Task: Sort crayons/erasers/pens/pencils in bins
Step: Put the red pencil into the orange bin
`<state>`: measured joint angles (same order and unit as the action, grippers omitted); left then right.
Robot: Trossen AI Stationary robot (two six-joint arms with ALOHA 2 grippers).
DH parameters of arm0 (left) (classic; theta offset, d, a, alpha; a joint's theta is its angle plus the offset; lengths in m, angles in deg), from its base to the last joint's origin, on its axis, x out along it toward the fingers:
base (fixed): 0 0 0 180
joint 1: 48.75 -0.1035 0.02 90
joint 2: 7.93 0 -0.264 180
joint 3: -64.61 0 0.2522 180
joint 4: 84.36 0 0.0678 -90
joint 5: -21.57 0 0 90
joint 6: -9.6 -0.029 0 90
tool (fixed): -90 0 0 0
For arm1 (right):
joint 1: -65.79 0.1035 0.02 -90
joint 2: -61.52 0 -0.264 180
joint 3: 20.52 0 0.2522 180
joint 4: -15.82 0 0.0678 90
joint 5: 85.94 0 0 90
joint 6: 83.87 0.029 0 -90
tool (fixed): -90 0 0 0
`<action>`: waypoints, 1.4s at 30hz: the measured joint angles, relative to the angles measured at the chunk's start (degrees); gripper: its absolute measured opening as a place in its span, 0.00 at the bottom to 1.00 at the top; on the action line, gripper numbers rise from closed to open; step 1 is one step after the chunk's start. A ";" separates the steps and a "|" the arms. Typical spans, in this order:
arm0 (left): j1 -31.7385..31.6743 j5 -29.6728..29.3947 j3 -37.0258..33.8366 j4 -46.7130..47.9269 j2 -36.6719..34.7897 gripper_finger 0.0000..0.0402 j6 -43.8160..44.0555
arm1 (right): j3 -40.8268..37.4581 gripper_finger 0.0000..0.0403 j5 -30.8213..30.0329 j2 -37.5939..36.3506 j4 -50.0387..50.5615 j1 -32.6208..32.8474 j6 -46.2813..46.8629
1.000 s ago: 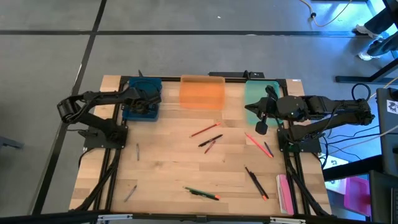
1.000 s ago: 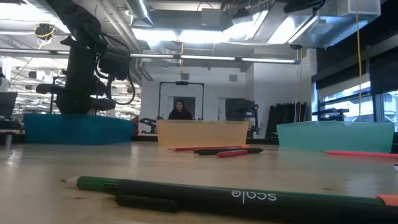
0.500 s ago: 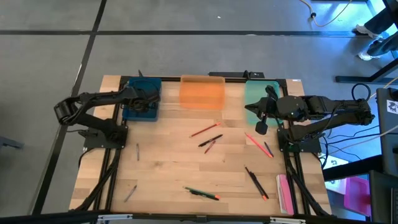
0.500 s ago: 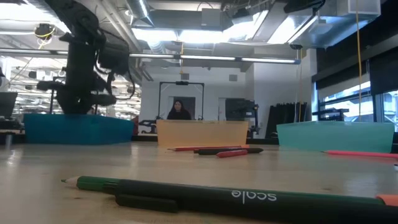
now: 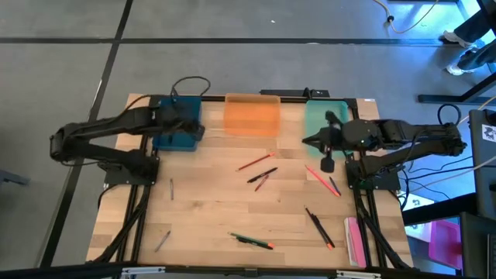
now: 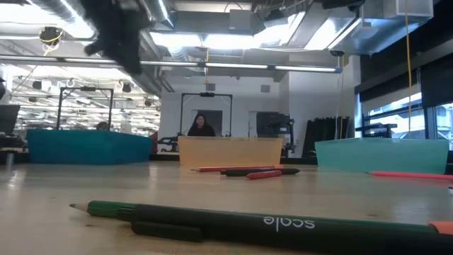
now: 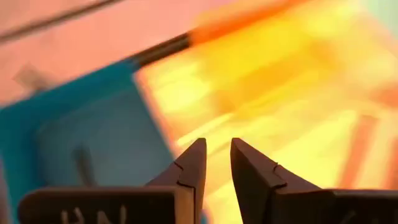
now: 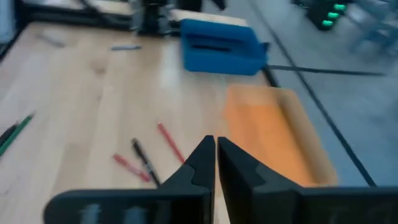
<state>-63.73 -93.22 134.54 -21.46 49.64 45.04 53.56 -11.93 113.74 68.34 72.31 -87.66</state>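
Two dark, near-black arms are seen, each built of slim jointed links with rounded housings at the joints. Black cables are looped behind the left claw [image 5: 198,129] and trailed from the base behind the right claw [image 5: 326,159]. Each claw is formed of two flat black fingers [image 7: 191,167] tapering to blunt wedge tips, with stepped notches along the outer edges. Behind the left fingers a dark crossbar carries pale lettering, too blurred to be read.
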 joint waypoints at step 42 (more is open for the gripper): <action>30.73 1.34 2.02 -11.23 3.96 0.16 -5.88 | 0.00 0.32 14.76 40.80 -6.51 -13.85 -22.48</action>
<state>-33.00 -91.87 136.56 -32.69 53.60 39.16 53.56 2.83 154.54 61.82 58.46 -110.14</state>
